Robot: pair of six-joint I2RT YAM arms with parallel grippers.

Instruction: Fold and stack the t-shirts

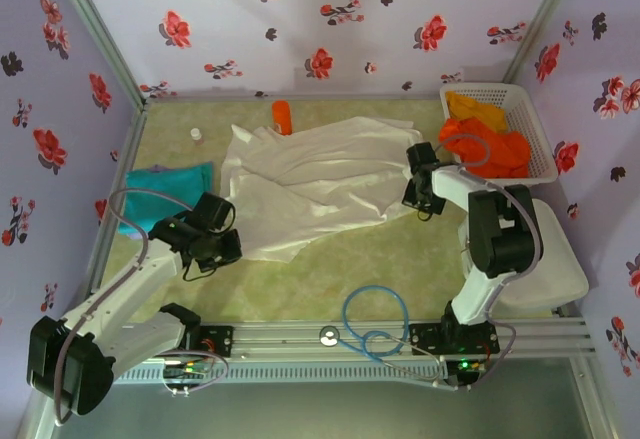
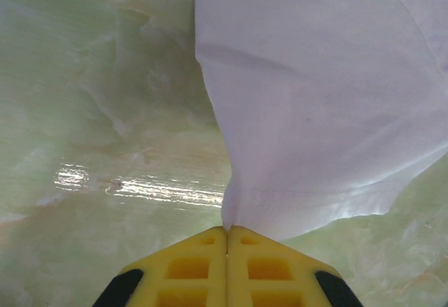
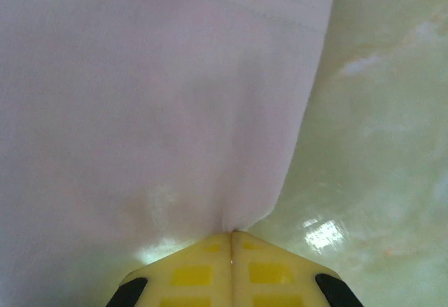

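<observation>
The big white t-shirt (image 1: 310,184) lies spread out in the middle of the green table (image 1: 330,279). The left gripper (image 2: 226,231) is pinched tight on the shirt's near left edge. The right gripper (image 3: 232,234) is pinched tight on its right edge. A teal t-shirt (image 1: 165,187) lies at the table's left side. Orange t-shirts (image 1: 490,144) sit in the white basket (image 1: 548,154) at the far right.

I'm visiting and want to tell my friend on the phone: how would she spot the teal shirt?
Find the white t-shirt spread across the middle of the green table. Just left of it, near the left wall, lies the teal t-shirt, flat and folded. It is the only blue-green cloth; the orange t-shirts sit in the basket at far right.
</observation>
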